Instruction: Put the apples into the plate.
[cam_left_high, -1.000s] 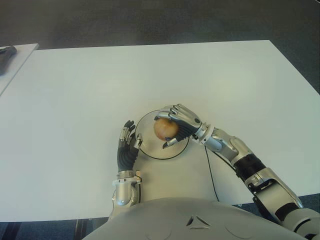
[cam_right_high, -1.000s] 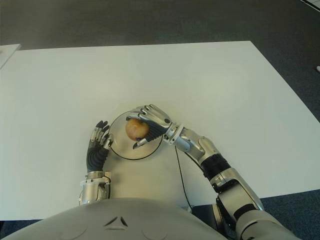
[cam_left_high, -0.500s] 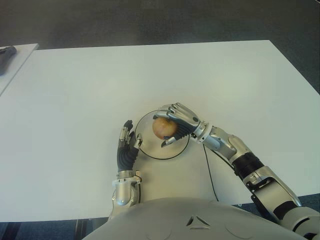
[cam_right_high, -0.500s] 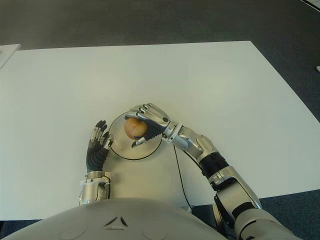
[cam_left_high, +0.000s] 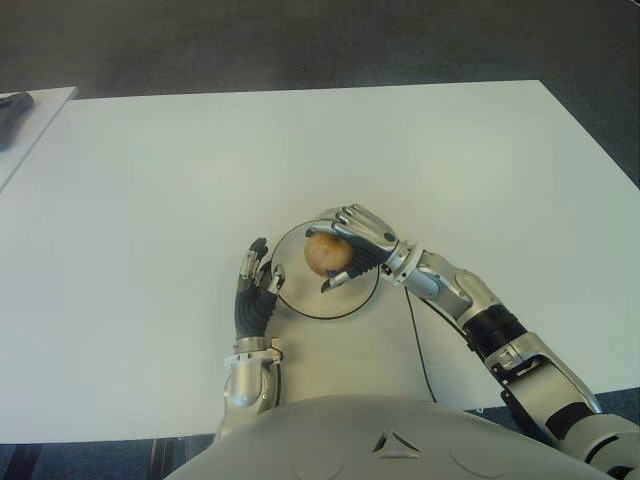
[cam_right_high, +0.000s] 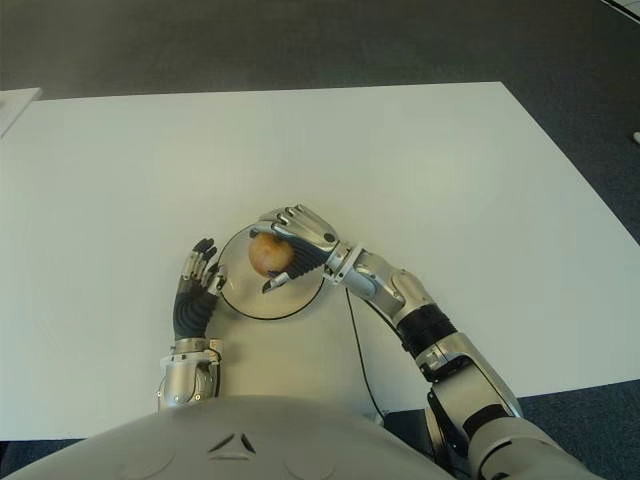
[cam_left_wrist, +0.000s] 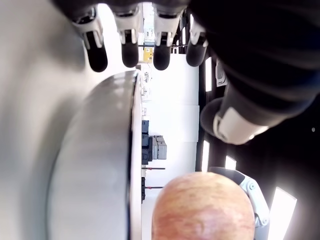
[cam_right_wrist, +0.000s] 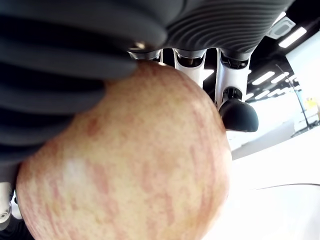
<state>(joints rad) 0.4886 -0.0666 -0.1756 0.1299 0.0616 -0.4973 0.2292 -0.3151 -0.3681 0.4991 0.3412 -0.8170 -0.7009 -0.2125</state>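
A reddish-yellow apple sits in my right hand, whose fingers curl over it above the white plate near the table's front. The right wrist view is filled by the apple pressed against the palm. My left hand is held on its edge with fingers pointing forward just left of the plate's rim; its wrist view shows the plate edge beside the fingers and the apple beyond. Whether the apple touches the plate I cannot tell.
The white table stretches wide on all sides of the plate. A thin black cable runs from the right wrist toward the front edge. A second table corner with a dark object shows at far left.
The right hand with the apple has shifted slightly farther over the plate. The left hand has stayed where it was.
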